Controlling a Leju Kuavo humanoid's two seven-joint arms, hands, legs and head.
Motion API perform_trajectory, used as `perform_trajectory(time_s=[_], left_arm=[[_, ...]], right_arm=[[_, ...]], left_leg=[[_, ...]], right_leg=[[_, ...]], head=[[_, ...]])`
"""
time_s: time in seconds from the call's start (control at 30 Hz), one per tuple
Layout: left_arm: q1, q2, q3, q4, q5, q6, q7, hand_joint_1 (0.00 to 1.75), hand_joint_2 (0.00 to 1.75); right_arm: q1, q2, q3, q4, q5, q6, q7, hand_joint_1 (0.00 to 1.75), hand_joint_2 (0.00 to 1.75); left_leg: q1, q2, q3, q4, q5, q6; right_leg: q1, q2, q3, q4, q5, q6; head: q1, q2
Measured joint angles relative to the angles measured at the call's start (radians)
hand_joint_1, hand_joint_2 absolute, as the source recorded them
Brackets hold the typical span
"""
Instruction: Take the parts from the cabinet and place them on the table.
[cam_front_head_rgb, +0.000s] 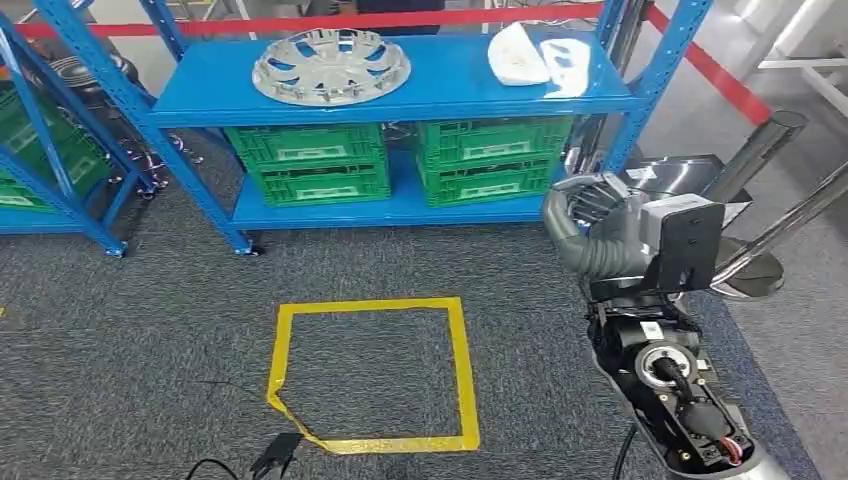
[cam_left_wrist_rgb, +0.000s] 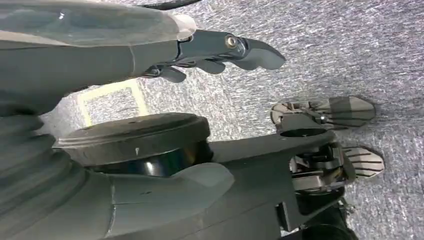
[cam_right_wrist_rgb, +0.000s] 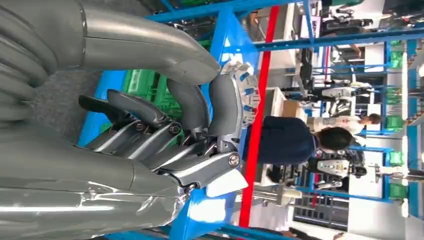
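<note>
A blue cabinet (cam_front_head_rgb: 400, 90) is standing ahead on grey carpet, and the parts are lying on its upper shelf: a silver wheel cover (cam_front_head_rgb: 331, 66) toward the left side and a white part (cam_front_head_rgb: 523, 55) toward the right, well apart from each other. Green crates (cam_front_head_rgb: 310, 160) are sitting side by side on the lower shelf. A yellow tape square (cam_front_head_rgb: 372, 372) is marking the carpet in front of the cabinet.

The right hand (cam_right_wrist_rgb: 175, 135) is reaching up at the right end of the cabinet, its fingers (cam_right_wrist_rgb: 150, 117) curling inward with nothing between them; the wheel cover (cam_right_wrist_rgb: 245, 87) is showing well beyond the fingertips, and they are not touching it. The left hand (cam_left_wrist_rgb: 220, 52) is hanging over the carpet, fingers loosely bent and gripping nothing. A person (cam_right_wrist_rgb: 295, 140) in dark clothing is standing behind the cabinet, past a red barrier strip (cam_right_wrist_rgb: 257, 125).
</note>
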Motion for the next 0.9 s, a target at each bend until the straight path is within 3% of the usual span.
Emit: perform_trajectory(time_s=[0.33,0.43,0.53,0.7,0.73,0.9], left_arm=[[0.0,0.0,0.0,0.0,0.0,0.003,-0.003,0.0,1.75],[-0.001,0.0,0.0,0.0,0.019,0.051,-0.051,0.0,1.75],[-0.002,0.0,0.016,0.0,0.056,0.144,-0.149,0.0,1.75],[-0.009,0.004,0.043,0.0,0.087,0.116,-0.155,0.0,1.75],[-0.009,0.004,0.046,0.0,0.088,0.116,-0.152,0.0,1.75],[-0.011,0.006,0.061,0.0,0.085,0.135,-0.148,0.0,1.75]], right_arm=[[0.0,0.0,0.0,-0.003,-0.006,-0.004,-0.008,1.75,1.75],[0.0,0.0,0.0,-0.003,-0.014,-0.004,-0.01,1.75,1.75],[0.007,0.0,0.0,-0.009,-0.018,-0.007,-0.01,1.75,1.75],[0.014,0.0,0.0,-0.016,-0.019,-0.004,-0.012,1.75,1.75],[0.014,0.0,0.0,-0.018,-0.019,-0.004,-0.012,0.0,1.75],[0.016,0.0,0.0,-0.02,-0.022,-0.003,-0.015,0.0,1.75]], left_leg=[[0.0,0.0,0.0,0.0,0.0,0.0],[0.0,0.0,0.0,0.0,0.0,0.0],[0.0,0.0,0.0,0.0,0.0,0.0],[0.0,0.0,0.0,0.0,0.0,0.0],[0.0,0.0,0.0,0.0,0.0,0.0],[0.0,0.0,0.0,0.0,0.0,0.0]], right_leg=[[0.0,0.0,0.0,0.0,0.0,0.0],[0.0,0.0,0.0,0.0,0.0,0.0],[0.0,0.0,0.0,0.0,0.0,0.0],[0.0,0.0,0.0,0.0,0.0,0.0],[0.0,0.0,0.0,0.0,0.0,0.0],[0.0,0.0,0.0,0.0,0.0,0.0]], head=[[0.0,0.0],[0.0,0.0],[0.0,0.0],[0.0,0.0],[0.0,0.0],[0.0,0.0]])
